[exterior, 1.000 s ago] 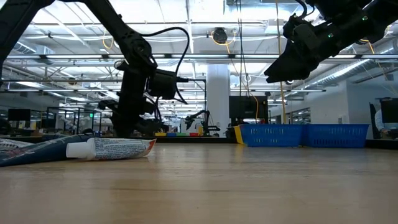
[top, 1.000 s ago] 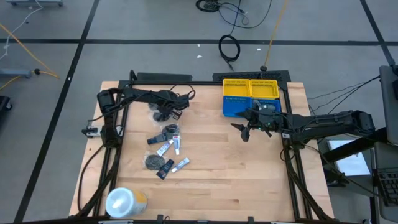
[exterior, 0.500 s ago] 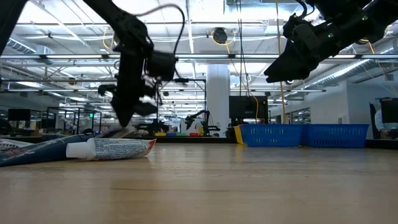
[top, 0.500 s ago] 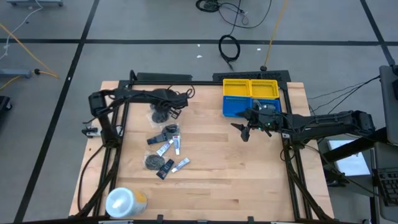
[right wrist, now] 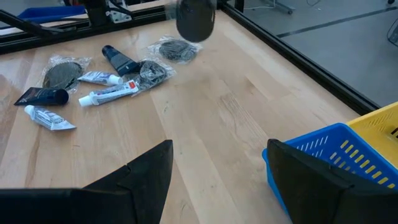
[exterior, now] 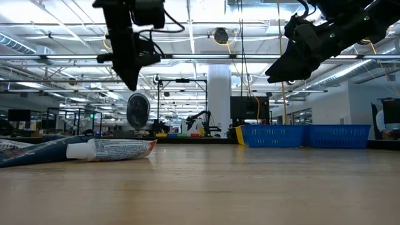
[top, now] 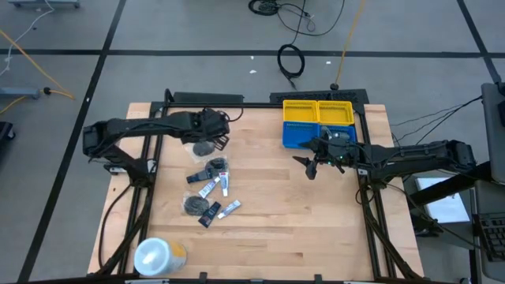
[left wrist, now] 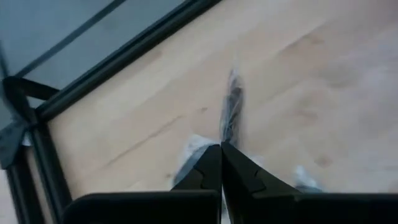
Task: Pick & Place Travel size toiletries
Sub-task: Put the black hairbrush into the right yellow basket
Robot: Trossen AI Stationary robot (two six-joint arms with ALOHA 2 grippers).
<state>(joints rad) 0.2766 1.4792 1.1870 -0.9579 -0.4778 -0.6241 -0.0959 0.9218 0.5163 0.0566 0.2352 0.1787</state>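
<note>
- Bench [top: 316, 221]: wooden, with a blue and yellow bin [top: 317, 124] at 1 o'clock.
- Right end effector [top: 309, 163]: fingers spread wide, empty, hanging just below the bin.
- Left end effector [exterior: 132, 84]: closed on a dark grey round piece [exterior: 137, 110], lifted off the bench at 11 o'clock.
- Other toiletries [top: 211, 189]: clustered at 9 o'clock, tubes and dark pieces lying flat.

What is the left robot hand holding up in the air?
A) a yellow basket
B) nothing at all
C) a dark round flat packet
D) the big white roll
C: the left gripper is shut on a dark round flat packet, which hangs clear above the wooden table in the low view.
</note>
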